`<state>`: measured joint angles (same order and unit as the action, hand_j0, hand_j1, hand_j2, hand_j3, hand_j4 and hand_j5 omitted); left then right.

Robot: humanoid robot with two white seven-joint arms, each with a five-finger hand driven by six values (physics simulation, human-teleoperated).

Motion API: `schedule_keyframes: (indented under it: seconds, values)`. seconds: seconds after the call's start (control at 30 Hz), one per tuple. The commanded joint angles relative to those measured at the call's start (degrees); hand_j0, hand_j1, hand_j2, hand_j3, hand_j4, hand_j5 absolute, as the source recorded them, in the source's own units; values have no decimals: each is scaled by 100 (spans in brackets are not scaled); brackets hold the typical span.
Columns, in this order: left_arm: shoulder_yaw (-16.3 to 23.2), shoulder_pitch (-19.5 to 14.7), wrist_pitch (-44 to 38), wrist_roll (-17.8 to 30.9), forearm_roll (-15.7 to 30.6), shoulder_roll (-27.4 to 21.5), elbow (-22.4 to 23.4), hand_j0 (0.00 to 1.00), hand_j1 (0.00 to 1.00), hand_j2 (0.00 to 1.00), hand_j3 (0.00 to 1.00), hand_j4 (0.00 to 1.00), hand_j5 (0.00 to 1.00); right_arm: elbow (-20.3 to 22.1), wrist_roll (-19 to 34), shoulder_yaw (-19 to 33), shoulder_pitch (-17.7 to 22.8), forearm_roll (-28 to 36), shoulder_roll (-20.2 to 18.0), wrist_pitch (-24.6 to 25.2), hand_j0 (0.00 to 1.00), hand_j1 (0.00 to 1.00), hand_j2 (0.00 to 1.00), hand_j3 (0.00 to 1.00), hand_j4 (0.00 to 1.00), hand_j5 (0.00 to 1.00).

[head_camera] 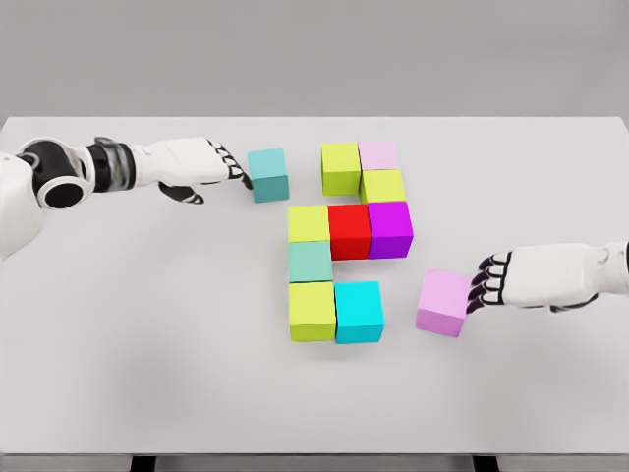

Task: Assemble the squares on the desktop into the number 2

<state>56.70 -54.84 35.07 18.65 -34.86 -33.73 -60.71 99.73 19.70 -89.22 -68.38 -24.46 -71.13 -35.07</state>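
Several coloured cubes form a cluster mid-table: a lime cube (340, 167) and pale pink cube (379, 154) on top, a lime cube (383, 186) under them, then lime (309, 223), red (349, 231) and purple (390, 228) in a row, a teal cube (311, 262), and lime (312, 311) and cyan (359, 312) at the bottom. A loose teal cube (267, 174) sits at the upper left; my left hand (224, 172) touches its left side with its fingertips, fingers extended. A loose pink cube (443, 303) lies at the lower right; my right hand (486, 280) rests its fingertips against its right side.
The white table (147, 344) spreads wide around the cubes, with its front edge near the bottom of the view and a grey wall behind it.
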Motion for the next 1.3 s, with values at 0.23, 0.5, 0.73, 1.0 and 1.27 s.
schedule_keyframes:
  seconds: [0.23,0.5,0.73,1.0,1.27]
  values:
    - [-10,0,-7,-2,14,-11,-11,80,80,80,80,80,80,-208,-10,89,0,29,169,7,95,95,95,95,95,95]
    - [-10,9,-7,-2,-4,-11,262,80,80,80,80,80,80,-402,-10,89,0,29,292,7,95,95,95,95,95,95]
    - [-10,-70,-7,69,-4,51,587,80,80,80,80,80,80,-419,-10,89,0,38,354,7,95,95,95,95,95,95]
    - [-28,-132,-7,130,-4,332,754,81,81,81,81,81,81,-270,-1,80,17,73,407,7,95,95,95,95,95,95]
    - [-37,-176,-7,174,5,534,824,81,81,81,81,81,81,-507,-10,97,17,64,398,7,95,95,95,95,95,95]
